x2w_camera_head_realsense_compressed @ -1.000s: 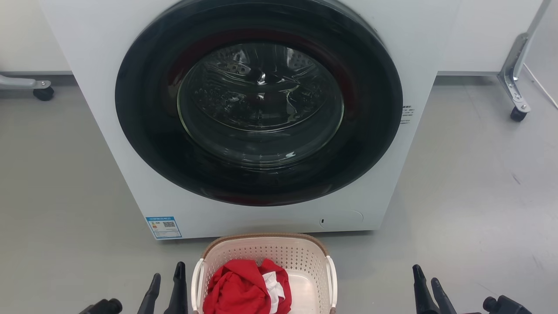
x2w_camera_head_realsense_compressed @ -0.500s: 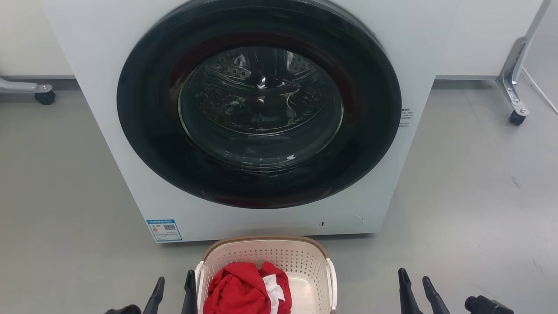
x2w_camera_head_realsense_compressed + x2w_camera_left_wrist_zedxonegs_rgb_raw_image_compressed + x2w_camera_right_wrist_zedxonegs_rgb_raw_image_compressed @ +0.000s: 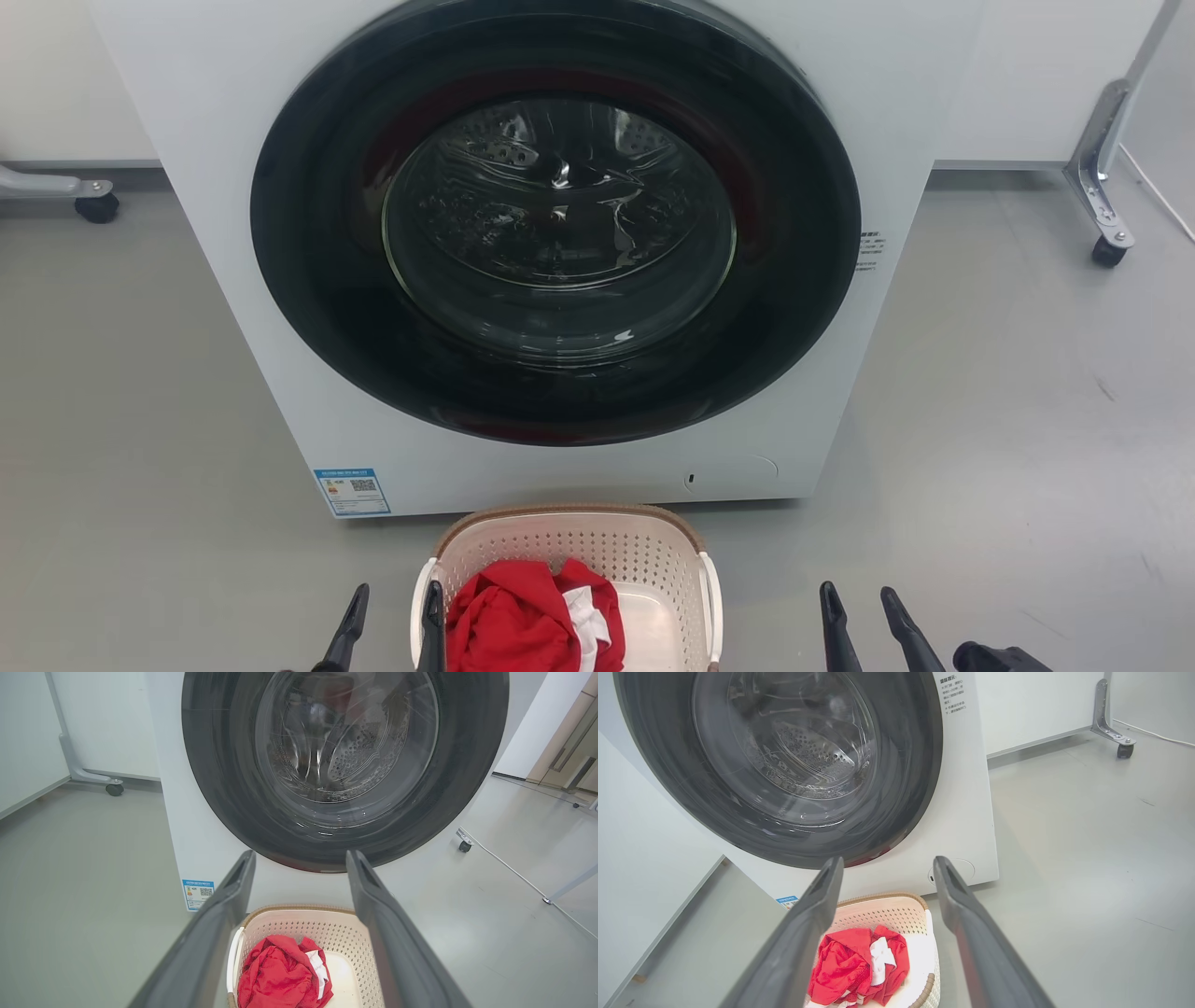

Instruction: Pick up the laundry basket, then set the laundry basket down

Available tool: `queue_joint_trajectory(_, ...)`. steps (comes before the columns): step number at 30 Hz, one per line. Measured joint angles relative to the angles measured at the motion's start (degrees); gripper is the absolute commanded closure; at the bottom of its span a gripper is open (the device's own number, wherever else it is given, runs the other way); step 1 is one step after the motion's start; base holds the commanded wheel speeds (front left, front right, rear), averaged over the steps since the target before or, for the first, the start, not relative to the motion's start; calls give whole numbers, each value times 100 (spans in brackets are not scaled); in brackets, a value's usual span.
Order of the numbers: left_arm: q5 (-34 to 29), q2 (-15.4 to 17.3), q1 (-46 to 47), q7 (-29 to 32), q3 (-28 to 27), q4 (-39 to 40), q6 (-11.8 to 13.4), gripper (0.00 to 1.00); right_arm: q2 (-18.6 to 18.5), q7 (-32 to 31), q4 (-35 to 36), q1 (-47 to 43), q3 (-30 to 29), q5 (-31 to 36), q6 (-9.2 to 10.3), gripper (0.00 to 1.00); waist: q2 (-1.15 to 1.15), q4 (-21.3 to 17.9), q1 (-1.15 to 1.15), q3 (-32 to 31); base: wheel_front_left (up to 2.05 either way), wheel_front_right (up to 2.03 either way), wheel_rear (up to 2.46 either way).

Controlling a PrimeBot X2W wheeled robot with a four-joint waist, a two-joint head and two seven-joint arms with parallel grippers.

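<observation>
In the head view, the laundry basket (image 3: 571, 544) sits on the grey floor (image 3: 140, 420) at the bottom centre, just in front of the white washing machine (image 3: 523, 471), whose round dark door (image 3: 555, 224) is closed. A crumpled red cloth (image 3: 509, 621) with a white piece (image 3: 586, 618) tucked in it lies in the left half of the basket. The left gripper (image 3: 397, 597) stands at the basket's left side with its two fingers apart. Its inner finger overlaps the white left handle (image 3: 417, 607), though whether it touches is hard to tell from this angle. The right gripper (image 3: 857, 595), fingers also apart, is off to the basket's right with bare floor between them.

In the left wrist view, the spread fingers frame the basket from above. The left handle and the red cloth show in the gap between them, and a blue label (image 3: 197, 894) sits low on the machine's front.

In the right wrist view, the fingers are parted and hold nothing. The basket lies below them, towards the left finger, and a wheeled metal leg (image 3: 1111, 723) stands in the far right corner.
</observation>
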State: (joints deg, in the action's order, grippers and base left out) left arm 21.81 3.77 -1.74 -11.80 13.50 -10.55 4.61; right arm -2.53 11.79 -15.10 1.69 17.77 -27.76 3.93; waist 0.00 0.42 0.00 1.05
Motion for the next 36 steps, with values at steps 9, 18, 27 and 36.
queue_joint_trajectory(9,-847,10,-27,-225,159,100,101,0,-11,220,88,-1,213,730,78,0,0,13,0,32,0,0,0)
queue_joint_trajectory(18,-926,3,-91,-252,131,130,100,0,-14,247,126,-1,233,907,112,0,0,14,0,53,0,0,0)
queue_joint_trajectory(27,-727,-25,-91,-252,0,87,87,0,-15,248,157,-1,131,914,113,0,0,20,0,77,0,0,0)
queue_joint_trajectory(36,-673,-38,-90,-252,-33,-14,41,0,-14,248,207,-1,29,915,120,0,0,23,0,98,0,0,0)
